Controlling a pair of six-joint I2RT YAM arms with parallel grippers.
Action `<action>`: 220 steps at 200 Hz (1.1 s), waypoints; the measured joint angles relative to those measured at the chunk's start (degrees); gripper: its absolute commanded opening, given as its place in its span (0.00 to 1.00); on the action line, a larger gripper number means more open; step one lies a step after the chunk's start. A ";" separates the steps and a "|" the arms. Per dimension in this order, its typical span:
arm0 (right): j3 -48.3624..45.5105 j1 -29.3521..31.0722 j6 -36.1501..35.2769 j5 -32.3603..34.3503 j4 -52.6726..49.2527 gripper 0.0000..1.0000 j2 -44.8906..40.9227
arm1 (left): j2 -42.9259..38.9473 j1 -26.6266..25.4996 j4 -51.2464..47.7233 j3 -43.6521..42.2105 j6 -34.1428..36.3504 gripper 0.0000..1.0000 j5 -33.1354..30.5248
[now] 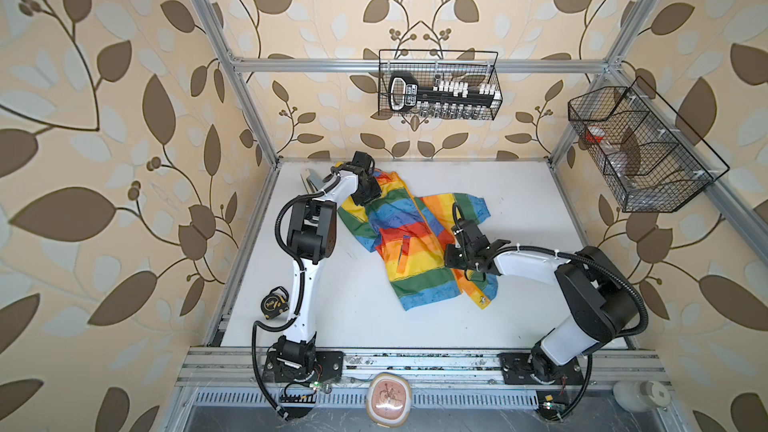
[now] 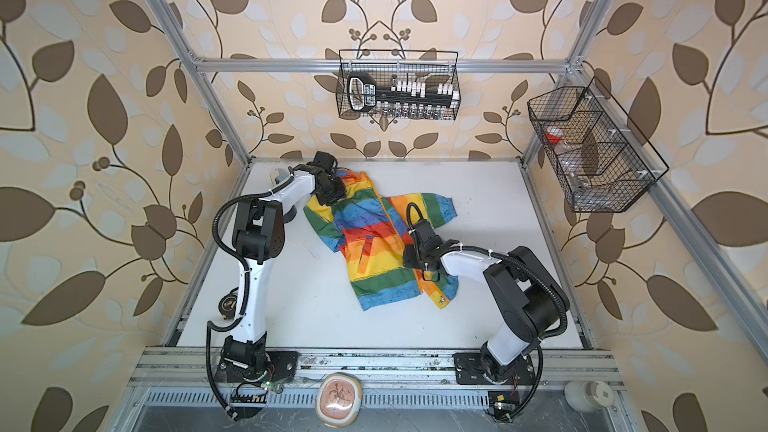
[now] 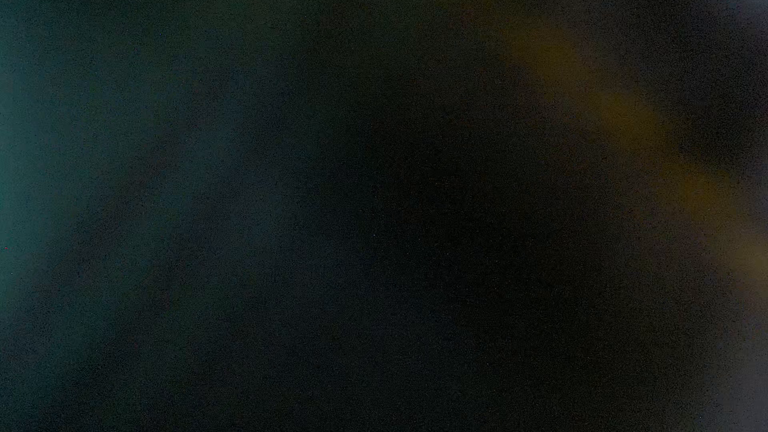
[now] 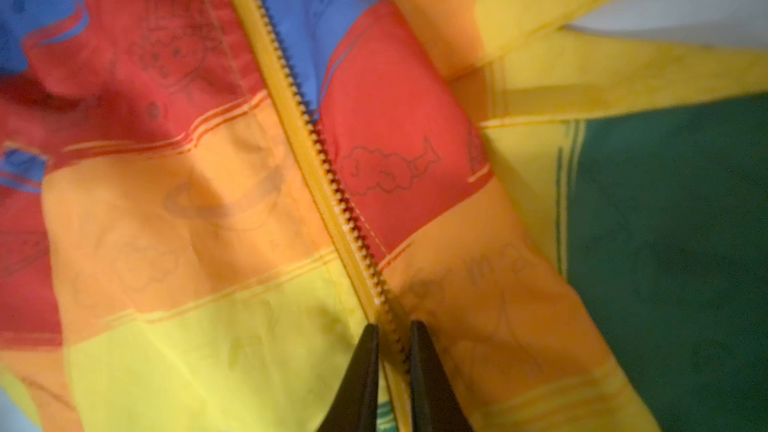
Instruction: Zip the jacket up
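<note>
- Jacket (image 1: 399, 238) lies crumpled at table (image 1: 519, 326) centre, zipper (image 4: 316, 147) open.
- Right gripper (image 4: 394, 328): jaws nearly together, pinching zipper tape; thin tape may slip free.
- Left gripper (image 1: 365, 197), far left on fabric: jaws part open; no hold on jacket yet.

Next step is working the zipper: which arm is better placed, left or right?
Right. The right gripper has its fingers pinching the zipper partway up the jacket. The left gripper sits at the far top end, probably better for anchoring fabric.
</note>
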 measured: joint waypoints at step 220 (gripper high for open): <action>14.73 5.20 3.74 -1.68 -3.63 0.48 2.97 | -21.35 4.92 9.05 -20.13 -3.54 0.99 7.04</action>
